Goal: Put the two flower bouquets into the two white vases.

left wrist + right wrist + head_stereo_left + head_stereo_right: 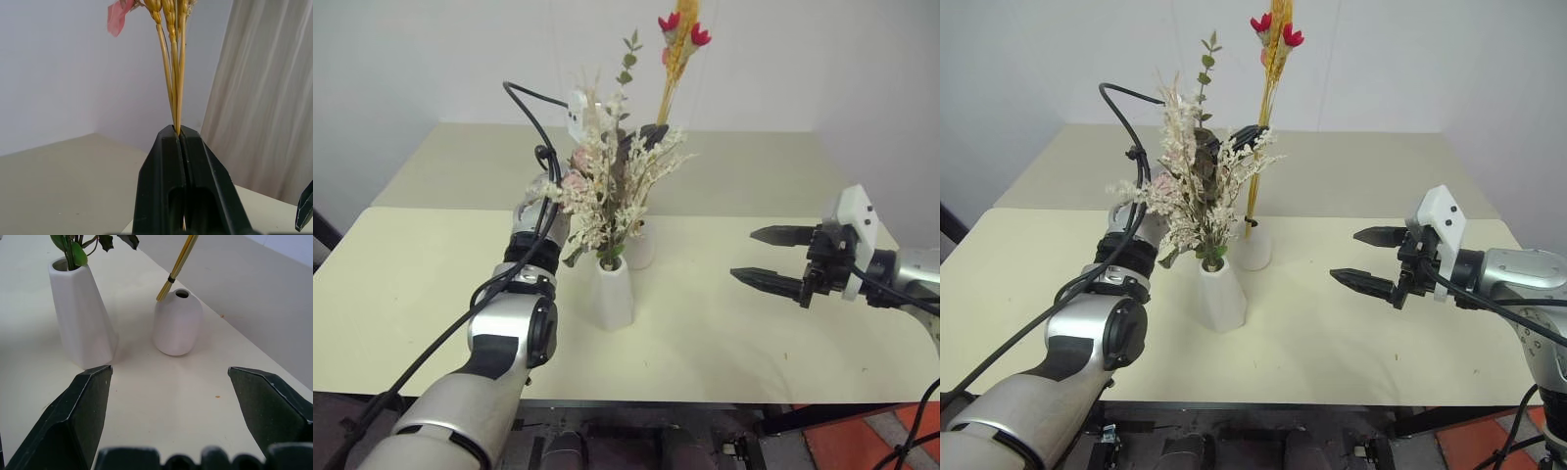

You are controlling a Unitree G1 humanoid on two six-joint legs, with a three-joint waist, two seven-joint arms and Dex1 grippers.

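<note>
Left pincer pinches yellow bunch above rounded vase; cream bunch fills tall vase

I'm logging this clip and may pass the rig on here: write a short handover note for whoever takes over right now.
Left gripper: shut on the yellow-stemmed bouquet, held upright with the cut ends beside and above the mouth of the rounded white vase, not yet inside.
Right gripper: open, holding nothing, hanging above the table to the right of the vases.
Done: the bushy cream-white bouquet stands in the taller tapered vase.
Left: guide the yellow stems into the rounded vase, then release.
</note>
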